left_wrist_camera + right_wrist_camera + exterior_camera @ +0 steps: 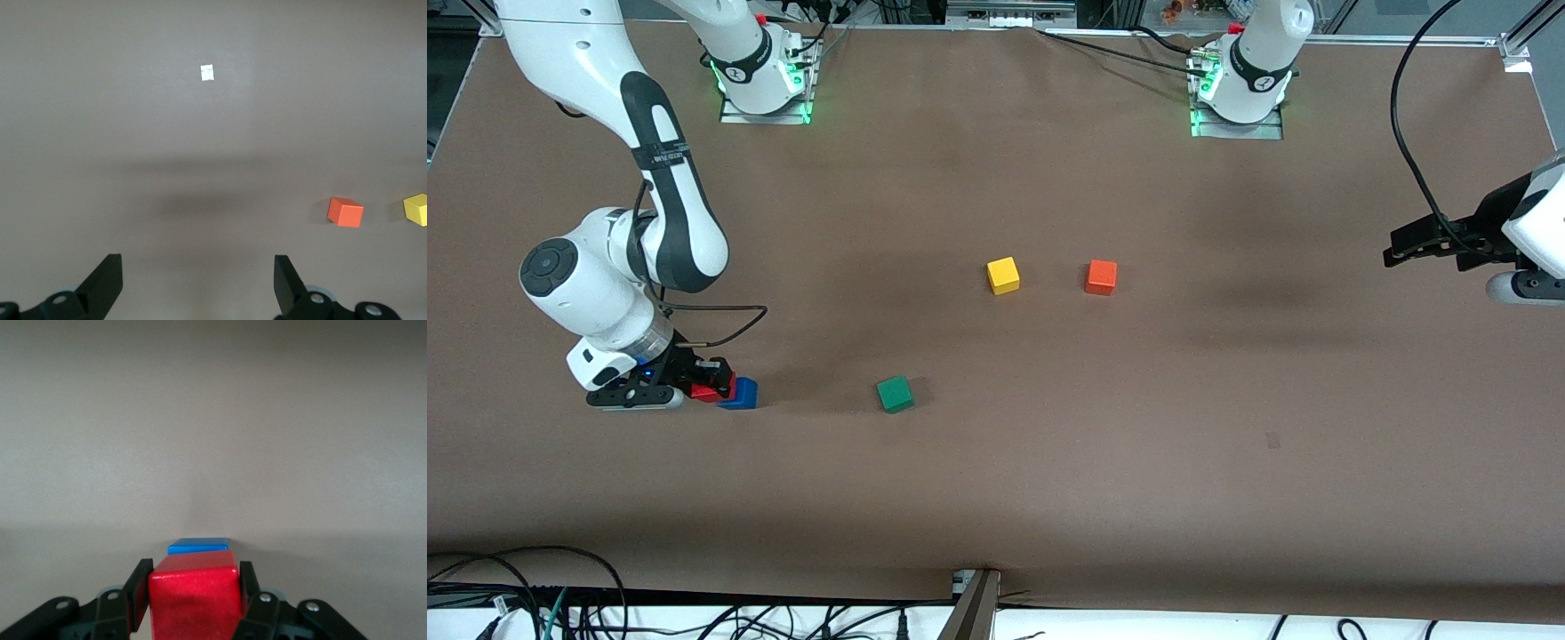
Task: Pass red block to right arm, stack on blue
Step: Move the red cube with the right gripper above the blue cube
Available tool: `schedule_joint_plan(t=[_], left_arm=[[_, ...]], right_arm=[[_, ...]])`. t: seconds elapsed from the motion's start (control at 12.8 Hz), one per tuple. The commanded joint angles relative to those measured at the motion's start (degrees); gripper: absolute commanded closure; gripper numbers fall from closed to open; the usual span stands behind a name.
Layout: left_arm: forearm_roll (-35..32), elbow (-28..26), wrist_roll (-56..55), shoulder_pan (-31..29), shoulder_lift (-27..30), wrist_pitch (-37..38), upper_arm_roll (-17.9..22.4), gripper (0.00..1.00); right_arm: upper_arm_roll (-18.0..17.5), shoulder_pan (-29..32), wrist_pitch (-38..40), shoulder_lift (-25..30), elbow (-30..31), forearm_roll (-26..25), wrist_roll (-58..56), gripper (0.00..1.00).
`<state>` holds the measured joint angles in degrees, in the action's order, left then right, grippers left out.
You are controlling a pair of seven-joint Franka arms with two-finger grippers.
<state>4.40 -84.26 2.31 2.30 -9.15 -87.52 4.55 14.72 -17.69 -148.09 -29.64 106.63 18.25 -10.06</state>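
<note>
My right gripper [713, 380] is shut on the red block [708, 392], raised above the table near the right arm's end. In the right wrist view the red block [193, 600] fills the space between the black fingers [138, 590]. The blue cube [743, 393] sits on the table below the red block, on the side toward the table's middle, and its top edge shows just past the red block in the right wrist view [199, 545]. My left gripper [1392, 251] waits open and empty above the left arm's end of the table, and it also shows in the left wrist view [197, 267].
A green cube [895, 393] lies toward the middle from the blue cube. A yellow cube [1003, 275] and an orange cube [1101, 276] sit farther from the camera, mid-table; both show in the left wrist view [417, 209] [345, 212]. Cables run along the front edge.
</note>
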Motion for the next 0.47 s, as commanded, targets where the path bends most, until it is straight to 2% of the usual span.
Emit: schedule_joint_plan(t=[0.0,0.39], left_arm=[[-0.2,-0.6,-0.1,0.2,0.6,0.4,0.1,0.0],[-0.2,-0.5,-0.1,0.2,0.6,0.4,0.1,0.0]], right_arm=[[0.0,-0.2,-0.6,-1.7,-2.0,-0.2,0.2,0.67],[0.0,-0.3,-0.6,-2.1,-2.7,-0.2,0.2,0.67]])
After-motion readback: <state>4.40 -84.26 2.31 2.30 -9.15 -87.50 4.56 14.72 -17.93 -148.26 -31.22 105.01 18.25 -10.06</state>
